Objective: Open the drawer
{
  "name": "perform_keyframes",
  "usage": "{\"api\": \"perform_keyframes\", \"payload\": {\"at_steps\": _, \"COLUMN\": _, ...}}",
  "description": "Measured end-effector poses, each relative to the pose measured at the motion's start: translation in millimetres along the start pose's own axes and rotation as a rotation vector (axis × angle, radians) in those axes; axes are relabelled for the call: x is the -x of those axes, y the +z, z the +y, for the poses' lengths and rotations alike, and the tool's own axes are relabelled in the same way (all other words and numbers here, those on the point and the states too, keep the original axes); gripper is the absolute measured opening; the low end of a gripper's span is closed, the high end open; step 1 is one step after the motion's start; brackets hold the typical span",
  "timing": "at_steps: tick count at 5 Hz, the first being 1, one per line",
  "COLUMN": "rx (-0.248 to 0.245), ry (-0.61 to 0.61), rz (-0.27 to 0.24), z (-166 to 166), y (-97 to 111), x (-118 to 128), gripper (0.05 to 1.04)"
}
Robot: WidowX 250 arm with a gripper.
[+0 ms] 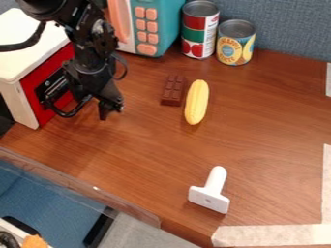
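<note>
brown wooden tabletop point(148, 150) beneath the gripper point(111, 110) and spread out to its right and front. blue-grey partition point(291, 24) well behind it, beyond the cans. white cabinet point(16, 43) just left of the gripper, at the table's left side. black arm point(90, 43) directly above the gripper, in from the top edge. teal toy microwave point(165, 24) behind the gripper and a little to the right, with pink buttons (rather cheerful ones). red drawer point(40, 114) set in the cabinet's side, near the gripper on its left, apparently flush with the white frame. pale tape point(271, 236) in strips, well apart from the gripper, to the front right. impossible to tell whether the gripper is wide, narrow or around something; pointed down close to the drawer. can with red and green bands point(200, 29) behind and right of the gripper; shorter pineapple can point(236, 46) just beside it, farther right. yellow corn cob point(196, 102) to the gripper's right. white t-shaped tool point(210, 191) front right of it. brown chocolate bar point(173, 90) between gripper and corn. drawer handle point(58, 87) just left of the gripper.
</note>
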State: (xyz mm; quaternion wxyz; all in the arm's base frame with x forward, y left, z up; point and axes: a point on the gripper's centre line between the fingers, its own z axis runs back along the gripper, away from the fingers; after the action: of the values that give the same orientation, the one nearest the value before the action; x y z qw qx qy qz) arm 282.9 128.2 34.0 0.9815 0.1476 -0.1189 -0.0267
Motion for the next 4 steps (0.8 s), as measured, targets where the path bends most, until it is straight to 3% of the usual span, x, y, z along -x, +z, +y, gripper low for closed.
{"api": "perform_keyframes", "payload": {"at_steps": 1, "rx": 0.013, "ry": 0.009, "rz": -0.005, "z": 0.9, "y": 8.0, "x": 0.4, "gripper": 0.37}}
{"api": "perform_keyframes", "payload": {"at_steps": 2, "rx": 0.021, "ry": 0.022, "rz": -0.005, "z": -5.4, "y": 17.0, "x": 3.4, "gripper": 0.158}}
{"api": "perform_keyframes", "payload": {"at_steps": 3, "rx": 0.052, "ry": 0.034, "rz": -0.004, "z": -13.1, "y": 26.2, "x": 4.0, "gripper": 0.087}}
{"api": "perform_keyframes", "payload": {"at_steps": 4, "rx": 0.09, "ry": 0.03, "rz": 0.018, "z": -25.2, "y": 30.9, "x": 5.1, "gripper": 0.086}}
